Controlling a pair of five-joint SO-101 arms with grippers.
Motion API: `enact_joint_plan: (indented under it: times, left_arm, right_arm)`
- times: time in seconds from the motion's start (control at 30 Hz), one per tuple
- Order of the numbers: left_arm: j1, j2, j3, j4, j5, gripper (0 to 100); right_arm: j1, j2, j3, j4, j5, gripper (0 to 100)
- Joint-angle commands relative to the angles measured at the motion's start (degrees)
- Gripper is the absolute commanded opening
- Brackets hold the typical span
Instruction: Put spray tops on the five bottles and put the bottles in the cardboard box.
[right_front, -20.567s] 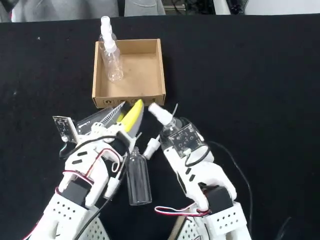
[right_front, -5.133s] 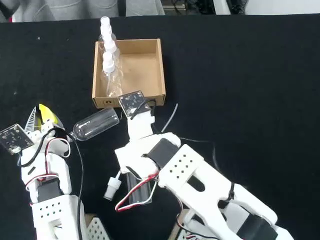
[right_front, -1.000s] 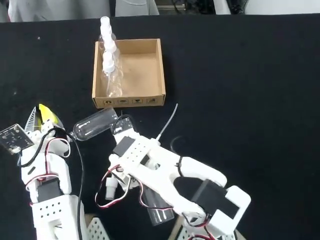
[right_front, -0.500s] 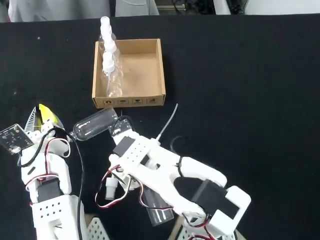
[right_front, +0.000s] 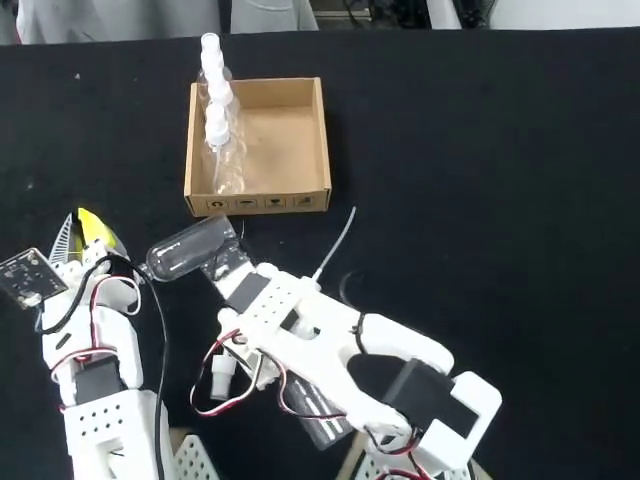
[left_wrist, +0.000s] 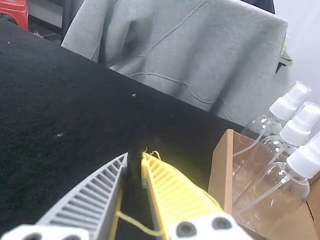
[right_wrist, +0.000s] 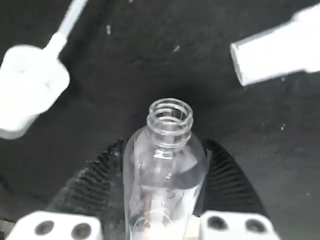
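The cardboard box (right_front: 325, 140) holds three clear bottles with white spray tops (right_front: 225, 150) along one wall, also close by as bottles (left_wrist: 280, 165) in the left wrist view. A topless bottle (right_front: 190, 248) lies on the black table in front of the box. My right gripper (right_wrist: 167, 145) is shut on another topless bottle (right_wrist: 167, 165), its threaded neck pointing away; its base (right_front: 327, 428) sticks out under the folded right arm. A loose spray top (right_front: 221, 376) lies just past the neck, seen as spray top (right_wrist: 30, 92). My left gripper (right_front: 85, 222) rests at the left, shut and empty (left_wrist: 135, 159).
A thin white tube (right_front: 335, 245) lies on the table beside the right arm. A white cylinder (right_wrist: 275, 50) lies beyond the held bottle's neck. Grey cloth (left_wrist: 190, 50) hangs at the table's far edge. The table right of the box is bare black surface.
The right gripper has moved well toward the near edge of the table, and its held bottle sits under the arm. The left arm has moved left and a little lower.
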Motion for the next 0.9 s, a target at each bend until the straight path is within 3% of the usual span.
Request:
enact_joint_plan:
  times: [0.0,0.33,0.53,0.87]
  left_arm:
    - [-0.22,-0.18,1.27,0.18,-0.44,4]
    - [-0.22,-0.18,1.27,0.18,-0.44,4]
    - [-0.22,-0.18,1.27,0.18,-0.44,4]
    - [-0.22,-0.18,1.27,0.18,-0.44,4]
  right_arm:
    - [0.09,-0.75,-1.89,0.44,5.71,12.1]
    - [5.45,-0.66,-7.43,0.35,16.44,12.1]
    - [6.07,-0.66,-10.15,0.09,16.79,12.1]
    - [5.89,-0.66,-8.04,-9.14,16.79,12.5]
